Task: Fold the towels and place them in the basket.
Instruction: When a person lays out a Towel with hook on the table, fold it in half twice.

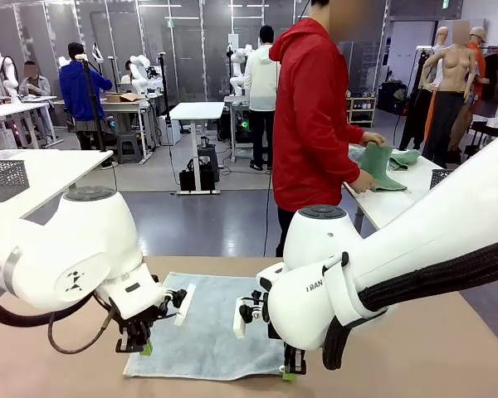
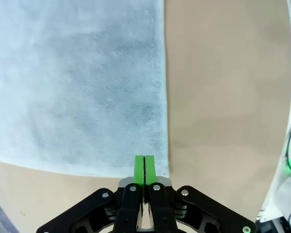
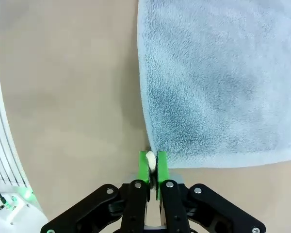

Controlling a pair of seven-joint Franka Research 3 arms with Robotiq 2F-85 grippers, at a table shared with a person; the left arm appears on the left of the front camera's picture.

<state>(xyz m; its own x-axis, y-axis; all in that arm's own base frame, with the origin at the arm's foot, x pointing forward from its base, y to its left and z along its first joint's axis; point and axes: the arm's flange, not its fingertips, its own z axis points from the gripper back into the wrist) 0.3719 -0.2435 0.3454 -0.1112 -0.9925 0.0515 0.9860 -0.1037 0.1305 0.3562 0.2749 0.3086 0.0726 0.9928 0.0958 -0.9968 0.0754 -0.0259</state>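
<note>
Blue-grey towel [image 1: 207,327] flat; left pincer [image 2: 144,158] together at edge; right pincer [image 3: 153,156] clamps corner; arm [image 1: 398,240] lettering "FRAN".

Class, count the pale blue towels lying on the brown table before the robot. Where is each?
1. The towel lies flat on the table, its near corners at the left pincer and the right pincer. Others may be hidden.

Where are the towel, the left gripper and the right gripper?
towel [image 1: 212,327], front view, its flat middle.
left gripper [image 2: 144,160], left wrist view, tips of its shut jaws.
right gripper [image 3: 153,158], right wrist view, jaw tips at the towel's corner.
</note>
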